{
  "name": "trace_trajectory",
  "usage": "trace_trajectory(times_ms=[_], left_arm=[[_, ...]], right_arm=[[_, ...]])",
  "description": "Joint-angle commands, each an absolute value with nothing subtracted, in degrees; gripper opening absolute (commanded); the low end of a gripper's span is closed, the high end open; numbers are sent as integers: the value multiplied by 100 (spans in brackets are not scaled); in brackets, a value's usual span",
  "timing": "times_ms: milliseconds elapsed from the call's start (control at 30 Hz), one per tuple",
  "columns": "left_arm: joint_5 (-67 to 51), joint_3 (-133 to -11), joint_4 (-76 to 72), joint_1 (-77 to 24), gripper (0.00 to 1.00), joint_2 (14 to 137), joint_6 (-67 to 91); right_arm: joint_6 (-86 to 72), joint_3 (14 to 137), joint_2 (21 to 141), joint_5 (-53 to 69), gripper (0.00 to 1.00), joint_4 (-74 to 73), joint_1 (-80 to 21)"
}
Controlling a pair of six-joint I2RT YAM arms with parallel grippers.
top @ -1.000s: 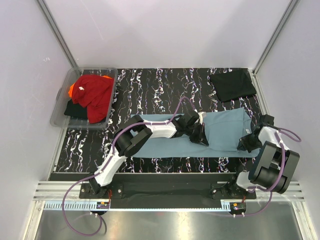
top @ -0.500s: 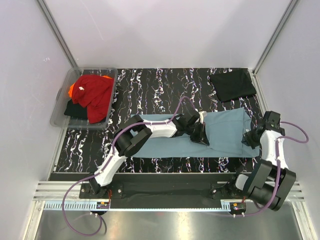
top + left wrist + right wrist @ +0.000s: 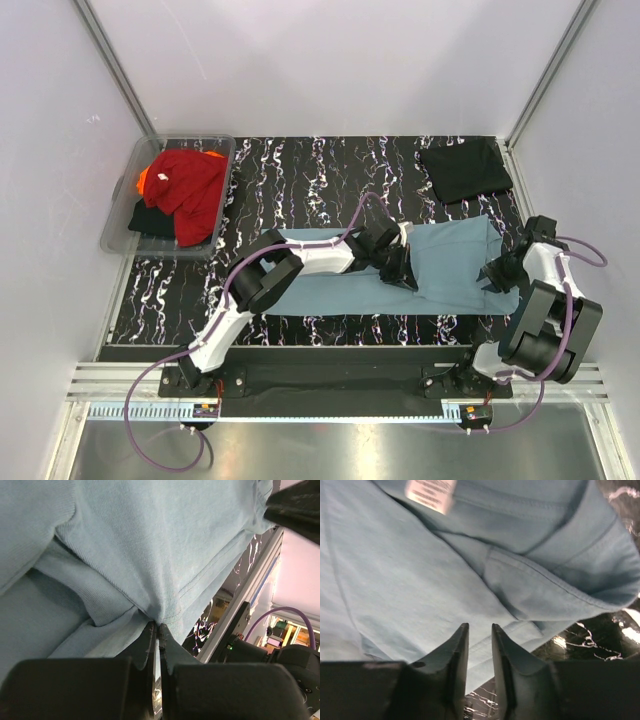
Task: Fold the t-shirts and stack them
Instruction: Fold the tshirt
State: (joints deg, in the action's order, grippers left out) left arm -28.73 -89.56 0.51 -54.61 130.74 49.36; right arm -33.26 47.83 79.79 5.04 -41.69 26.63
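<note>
A dusty teal-blue t-shirt (image 3: 450,258) lies spread across the middle of the table. My left gripper (image 3: 396,268) is over its middle and shut on a pinched fold of it (image 3: 159,622); the cloth (image 3: 150,540) hangs bunched up from the tips. My right gripper (image 3: 500,272) is at the shirt's right edge. Its jaws stand a narrow gap apart (image 3: 480,627) just above the hem (image 3: 485,645), with nothing between them. The shirt's white label (image 3: 430,491) shows in the right wrist view. A folded black t-shirt (image 3: 465,170) lies at the back right.
A clear plastic tub (image 3: 120,215) at the back left holds a red shirt (image 3: 190,185), an orange one (image 3: 146,180) and a black one (image 3: 150,218). The table top (image 3: 320,170) is black marble-patterned. Side walls stand close to both table ends.
My right arm swung out and back, and its gripper moved a little farther up along the shirt's right edge. The left gripper has barely moved and still holds the fold.
</note>
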Motion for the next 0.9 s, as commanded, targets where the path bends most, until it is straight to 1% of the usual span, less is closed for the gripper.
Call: trace_trajectory(times_ms=[0, 100, 267, 433, 600, 767, 867], left_arm=[[-2988, -9158, -79, -5388, 0, 13104, 4913], [-3014, -9167, -123, -5370, 0, 13174, 4922], [-3006, -9176, -158, -5361, 0, 13263, 4922], [-2971, -9272, -176, -5282, 0, 13429, 4948], [-3102, -9413, -351, -5107, 0, 13666, 5097], [-3155, -9940, -202, -5001, 0, 13851, 5168], [-3120, -9984, -220, -5001, 0, 13782, 5247]], right_arm=[[-3339, 4562, 7866, 466, 34, -4236, 2663], [-3453, 4509, 7980, 395, 36, -4140, 2663], [-3630, 4351, 8340, 808, 36, -3447, 2663], [-3560, 4526, 8674, 466, 36, -3208, 2663], [-3384, 4991, 8982, 448, 36, -3191, 2663], [-3095, 5466, 9343, 606, 36, -3252, 2663], [-3172, 5677, 9273, 370, 36, -3943, 2663]])
